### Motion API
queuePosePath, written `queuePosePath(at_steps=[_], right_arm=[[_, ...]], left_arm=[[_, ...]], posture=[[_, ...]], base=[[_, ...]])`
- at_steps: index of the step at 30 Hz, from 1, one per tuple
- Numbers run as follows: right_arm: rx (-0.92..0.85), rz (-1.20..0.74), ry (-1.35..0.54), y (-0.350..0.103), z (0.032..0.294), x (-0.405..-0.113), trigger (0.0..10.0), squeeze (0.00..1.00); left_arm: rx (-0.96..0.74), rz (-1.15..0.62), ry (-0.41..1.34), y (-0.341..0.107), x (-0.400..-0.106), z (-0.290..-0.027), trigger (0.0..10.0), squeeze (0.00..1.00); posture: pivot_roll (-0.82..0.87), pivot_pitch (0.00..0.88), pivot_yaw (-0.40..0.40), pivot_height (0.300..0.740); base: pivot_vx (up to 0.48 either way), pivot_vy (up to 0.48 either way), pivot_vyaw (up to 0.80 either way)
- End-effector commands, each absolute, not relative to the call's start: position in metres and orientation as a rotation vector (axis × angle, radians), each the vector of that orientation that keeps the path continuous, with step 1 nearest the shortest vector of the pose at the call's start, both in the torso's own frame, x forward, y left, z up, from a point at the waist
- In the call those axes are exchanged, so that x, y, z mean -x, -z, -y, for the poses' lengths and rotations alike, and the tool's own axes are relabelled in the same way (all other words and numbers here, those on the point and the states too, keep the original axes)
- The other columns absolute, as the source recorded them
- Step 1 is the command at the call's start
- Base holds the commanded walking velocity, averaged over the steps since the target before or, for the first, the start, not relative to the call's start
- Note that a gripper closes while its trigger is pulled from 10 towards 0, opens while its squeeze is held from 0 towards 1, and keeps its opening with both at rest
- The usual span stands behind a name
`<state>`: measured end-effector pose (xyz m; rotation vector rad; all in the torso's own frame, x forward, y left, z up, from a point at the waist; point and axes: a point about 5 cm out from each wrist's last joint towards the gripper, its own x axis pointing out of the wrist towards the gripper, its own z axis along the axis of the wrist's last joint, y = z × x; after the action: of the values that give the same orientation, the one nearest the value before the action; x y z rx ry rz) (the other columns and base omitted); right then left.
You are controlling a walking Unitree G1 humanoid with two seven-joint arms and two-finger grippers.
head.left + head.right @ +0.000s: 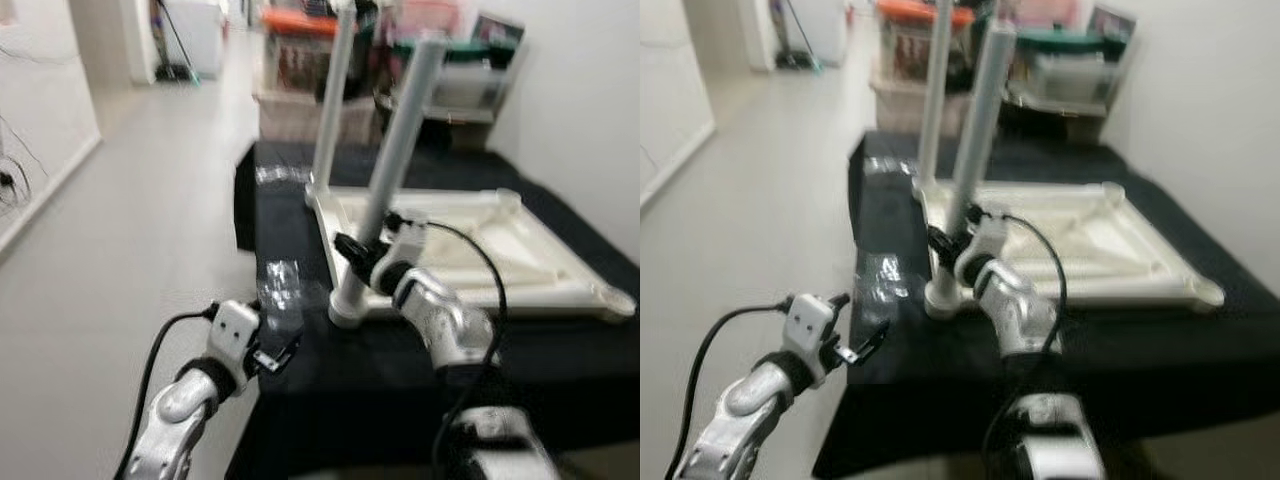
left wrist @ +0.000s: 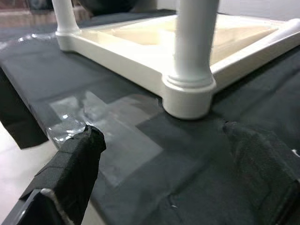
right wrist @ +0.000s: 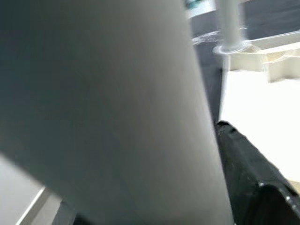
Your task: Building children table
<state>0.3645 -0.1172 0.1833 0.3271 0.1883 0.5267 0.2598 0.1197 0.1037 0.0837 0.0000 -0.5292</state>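
The cream-white plastic children's tabletop lay upside down on the bench, which was draped in black cloth, with two pale grey tubular legs standing up from its left corners. It looked light and rigid, a hollow ribbed moulding, so it would probably slide on the cloth if pushed sideways. The smooth round near leg looked slippery; low on the shaft, just above its socket collar, seemed the steadiest place to hold it, since a grip higher up would lever it over.

The right gripper was there, its forearm reaching forward from the near edge, its black fingers closed around the lower part of that leg. The far leg stood upright in the far-left corner.

The left gripper hovered at the near-left edge of the bench, its fingers spread apart and empty, pointing at the socket over a patch of clear tape.
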Motion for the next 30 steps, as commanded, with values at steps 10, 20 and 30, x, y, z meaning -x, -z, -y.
queuePosePath(at_steps=[10,20,30], right_arm=[[-0.077,-0.108,-0.946,-0.199,0.123,-0.354,0.0,0.0],[-0.174,-0.469,0.294,-0.112,0.17,-0.354,0.0,0.0],[-0.339,-0.36,0.033,-0.127,0.137,-0.352,10.0,1.0]], left_arm=[[-0.075,-0.01,0.546,-0.102,-0.257,-0.12,10.0,0.0],[-0.074,-0.014,0.543,-0.102,-0.253,-0.121,10.0,0.0],[-0.077,-0.013,0.558,-0.102,-0.255,-0.12,10.0,0.0]], posture=[[0.08,0.0,-0.113,0.74],[0.08,0.0,-0.112,0.74],[0.07,0.0,-0.104,0.74]], base=[[0.0,0.0,0.0],[0.0,0.0,0.0],[0.0,0.0,0.0]])
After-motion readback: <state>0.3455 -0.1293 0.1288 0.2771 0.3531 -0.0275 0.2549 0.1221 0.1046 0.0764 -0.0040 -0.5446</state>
